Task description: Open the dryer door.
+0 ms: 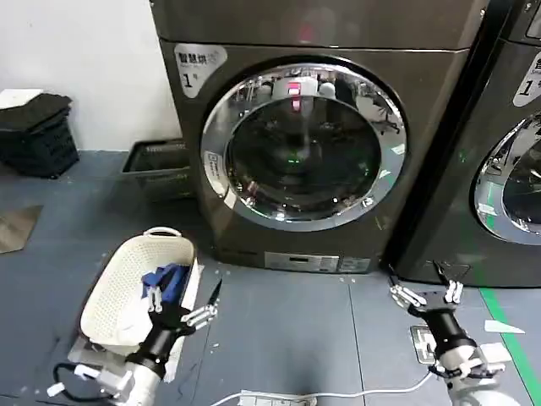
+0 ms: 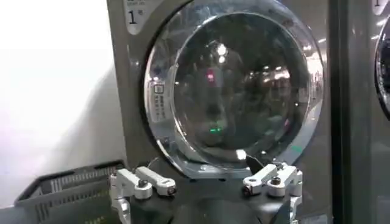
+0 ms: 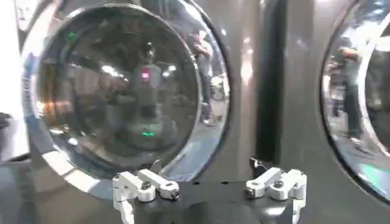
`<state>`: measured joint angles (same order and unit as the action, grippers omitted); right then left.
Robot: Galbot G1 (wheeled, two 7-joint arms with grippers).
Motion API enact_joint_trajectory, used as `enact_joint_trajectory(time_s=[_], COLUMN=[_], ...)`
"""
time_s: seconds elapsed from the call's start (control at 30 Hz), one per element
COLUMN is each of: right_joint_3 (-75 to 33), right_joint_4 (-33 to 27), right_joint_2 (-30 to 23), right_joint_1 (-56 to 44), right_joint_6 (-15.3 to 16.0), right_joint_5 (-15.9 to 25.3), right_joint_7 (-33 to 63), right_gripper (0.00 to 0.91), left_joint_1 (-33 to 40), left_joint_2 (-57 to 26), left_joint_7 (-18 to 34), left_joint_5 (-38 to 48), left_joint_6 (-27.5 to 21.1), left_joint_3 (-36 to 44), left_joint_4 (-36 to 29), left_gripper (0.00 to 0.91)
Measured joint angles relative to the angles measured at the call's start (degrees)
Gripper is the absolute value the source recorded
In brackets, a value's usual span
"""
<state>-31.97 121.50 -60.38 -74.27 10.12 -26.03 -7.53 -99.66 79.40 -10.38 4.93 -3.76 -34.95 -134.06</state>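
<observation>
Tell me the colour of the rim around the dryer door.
Mirror-bright chrome silver, circling the dryer door's dark tinted glass; head view shows it best.

Bright glare on chrome door rim [image 1: 254, 101]

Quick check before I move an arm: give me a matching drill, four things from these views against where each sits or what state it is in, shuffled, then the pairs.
Things:
1. dryer door
2. white laundry basket
3. left gripper
4. right gripper

Places or states:
A. open, low on the robot's right, near the gap between the two machines
B. shut flat against the brownish-grey machine
C. on the floor at the robot's left, blue cloth inside
D. open, beside the basket, below and left of the door

Pairs: 1-B, 2-C, 3-D, 4-A
</observation>
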Motion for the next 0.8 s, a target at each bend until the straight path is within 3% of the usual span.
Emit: enact_joint_trajectory(time_s=[0.43,0.8], right_joint_3=[11.38,22.58], right_joint_4=[-5.76,-10.89], right_joint_2=[6.35,6.92], right_joint_1=[14.6,27.75], right_joint_6=[0.43,0.04], right_joint_5=[-5.54,-9.0], right_joint_7=[-0.72,-0.77], right_gripper=[0.907,0.907], left_joint_1=[-0.58,-0.89], left_joint_2=[0.33,0.76], left_joint_7=[-0.77,-1.04], left_joint_5=[-0.97,-1.66], left_joint_6=[0.49,0.76], left_joint_3=[-0.03,0.01], left_joint_4=[-0.43,-0.84], left_gripper=[0.907,0.907])
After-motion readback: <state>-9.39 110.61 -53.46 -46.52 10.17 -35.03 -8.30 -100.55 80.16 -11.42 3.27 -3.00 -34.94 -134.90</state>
